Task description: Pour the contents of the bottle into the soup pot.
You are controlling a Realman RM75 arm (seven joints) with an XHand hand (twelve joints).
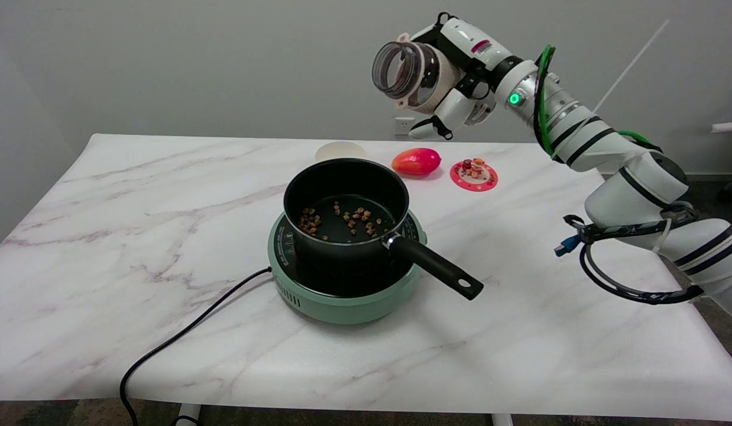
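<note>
gripping the bottle point(408, 76) in the right hand point(454, 89), tipped sideways high above the counter's point(165, 236) far edge; seemingly yet to pour, granules lying in the soup pot point(346, 207) mid-counter; next, probably bringing it over the pot

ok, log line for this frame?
right hand: holds bottle tipped, mouth left, raised | pot: on cooker, bits inside | pour: still to come

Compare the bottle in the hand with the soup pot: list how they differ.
The bottle is clear; the soup pot is black. The bottle is held in the air by the right hand, tipped on its side with its mouth toward the camera; the pot stands upright on the green cooker. The bottle looks empty; the pot holds brown bits. Both have open round mouths.
</note>
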